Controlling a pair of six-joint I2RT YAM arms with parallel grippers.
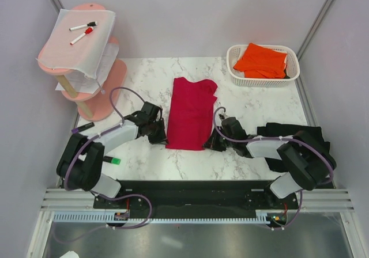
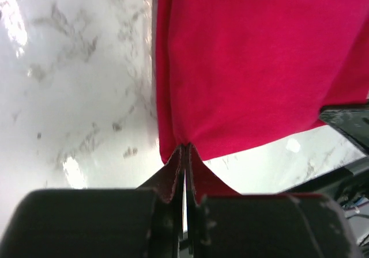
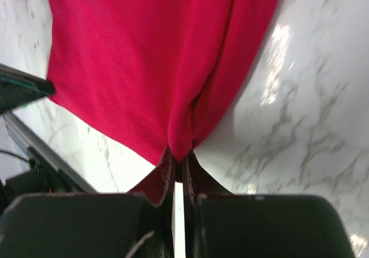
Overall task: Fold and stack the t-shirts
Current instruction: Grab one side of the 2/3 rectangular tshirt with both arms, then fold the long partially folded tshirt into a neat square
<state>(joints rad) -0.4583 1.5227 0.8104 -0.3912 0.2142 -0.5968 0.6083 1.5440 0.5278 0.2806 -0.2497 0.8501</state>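
My left claw and right claw each pinch a near hem corner of the crimson t-shirt, at its 7 and 5 o'clock. It lies mid-table. The bites look thin. Uneven pulling toward 12 o'clock could slip a corner and skew the fold.

Right pincer clamped on the near hem of the crimson t-shirt, both fingers pressed together with cloth nipped between the tips. Fabric bunches at the pinch and a fold ridge runs up from it. The shirt lies on the white marbled surface, bare on both sides. Dark part at the left edge, next to the shirt's corner; can't tell what it is.
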